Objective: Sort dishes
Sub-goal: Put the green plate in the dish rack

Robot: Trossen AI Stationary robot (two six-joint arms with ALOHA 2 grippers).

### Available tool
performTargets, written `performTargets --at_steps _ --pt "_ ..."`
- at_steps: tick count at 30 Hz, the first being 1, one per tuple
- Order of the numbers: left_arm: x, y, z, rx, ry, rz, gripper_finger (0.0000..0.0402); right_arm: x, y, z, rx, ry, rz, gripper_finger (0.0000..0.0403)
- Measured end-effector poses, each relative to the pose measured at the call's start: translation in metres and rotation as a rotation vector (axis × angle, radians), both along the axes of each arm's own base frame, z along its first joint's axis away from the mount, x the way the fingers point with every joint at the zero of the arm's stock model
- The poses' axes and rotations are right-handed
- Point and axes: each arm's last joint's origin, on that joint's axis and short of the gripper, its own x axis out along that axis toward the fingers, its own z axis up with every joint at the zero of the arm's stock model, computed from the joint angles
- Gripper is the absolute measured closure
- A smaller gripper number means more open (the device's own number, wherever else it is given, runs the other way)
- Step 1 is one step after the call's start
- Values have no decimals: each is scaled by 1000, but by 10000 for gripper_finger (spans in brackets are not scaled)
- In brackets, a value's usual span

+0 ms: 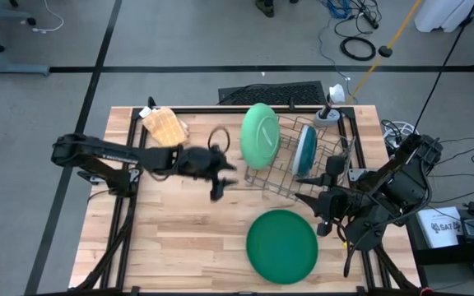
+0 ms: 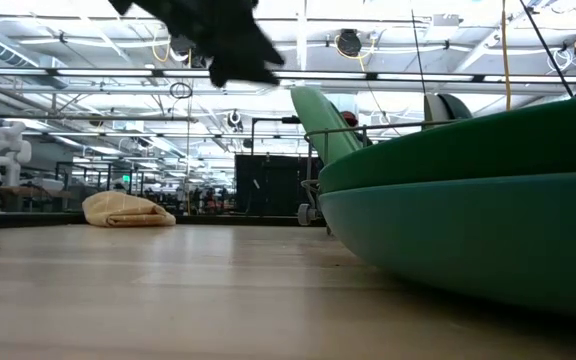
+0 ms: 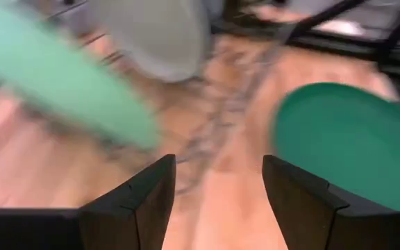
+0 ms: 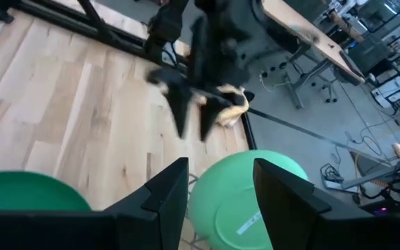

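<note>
High view: the table is pale wood planking in a black frame, set on grey floor with cables and a black keyboard beyond its far edge; the low view shows a large workshop behind, with ceiling trusses and lamps. My left claw hangs over the table's middle, fingers apart and holding nothing; the left wrist view shows clear space between the two dark fingers. My right claw sits at the table's right side, fingers likewise spread and empty. Just to the right of my left claw stands the wire rack. The light green plate stands on edge in the rack's near-left end, its face turned toward my left claw and its long axis running away from the table's front. The teal plate is on edge further along the rack, roughly parallel to the first. The left wrist view also shows a pale grey-white plate upright in the rack, blurred. The dark green plate lies flat on the wood, face up, between my two claws and toward the table's front, just beside my right claw. A tan cloth lies crumpled behind my left claw, near the far-left corner.
</note>
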Motion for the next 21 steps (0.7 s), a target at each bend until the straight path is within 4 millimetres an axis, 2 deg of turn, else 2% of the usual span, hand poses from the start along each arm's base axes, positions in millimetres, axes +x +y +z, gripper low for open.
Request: performTargets --at_steps 5,8,13,18,21 --pt "1 -54 -3 -7 -23 -245 178 -1 -1 -1 -13 18 -2 248" --pt "5 -89 -18 68 -14 -386 178 -2 -1 -2 -17 21 -3 248" --pt "21 -146 -48 212 -113 -588 178 -2 -2 -2 -19 19 -5 248" --pt "46 -175 -80 262 23 -615 178 -2 -2 -2 0 11 -14 248" --pt "62 -189 -83 298 102 -629 178 -2 -1 -2 25 17 -9 248"
